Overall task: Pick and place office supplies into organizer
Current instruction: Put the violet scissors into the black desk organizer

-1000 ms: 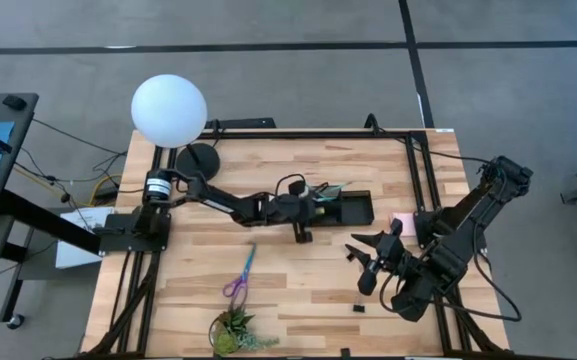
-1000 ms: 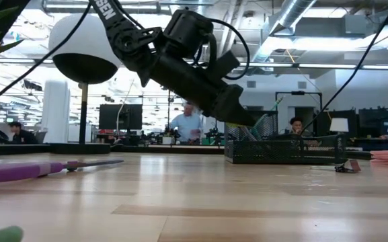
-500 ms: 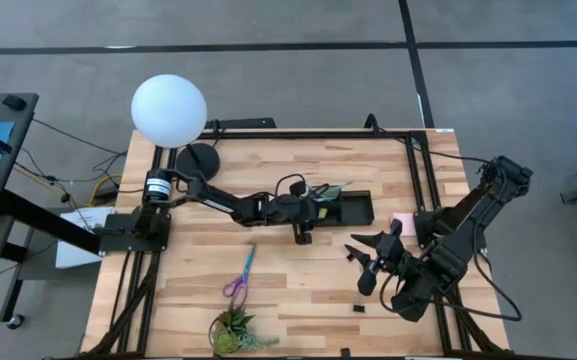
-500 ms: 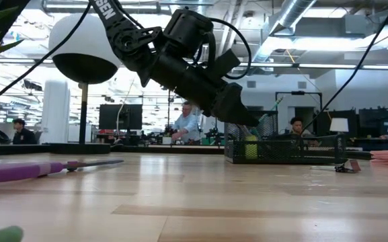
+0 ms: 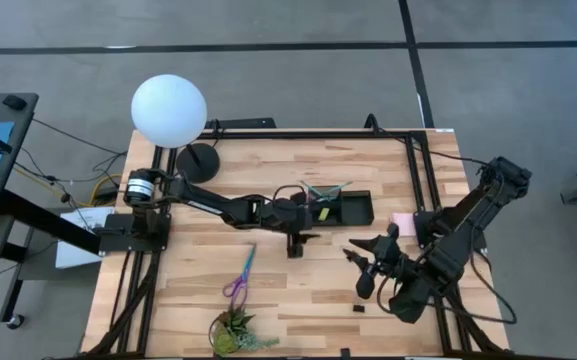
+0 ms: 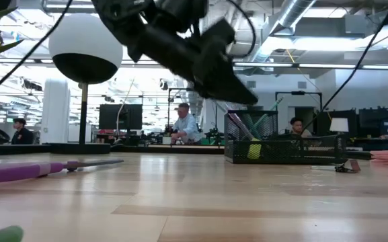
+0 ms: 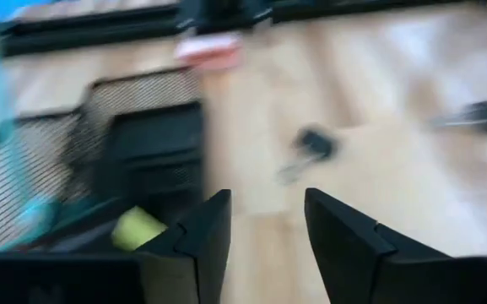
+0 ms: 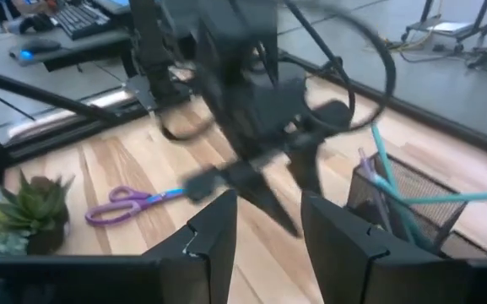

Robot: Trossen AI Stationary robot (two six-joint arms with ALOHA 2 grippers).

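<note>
While both pincers (image 7: 264,232) (image 8: 264,224) gape empty, three pens (image 5: 325,189) sit in one organizer (image 5: 353,208).

Black mesh organizer (image 5: 346,207) holding pens (image 5: 325,189), scissors (image 5: 240,273) flat on table

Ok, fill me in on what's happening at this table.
The robot is sorting office supplies into the black organizer. The left tool is open and empty just beside the organizer, where a small yellow piece lies in the tray and pens stand in the tall compartment. The right tool waits open over the table's right side. The scissors, a black clip and the pink sticky pad are still out.
</note>
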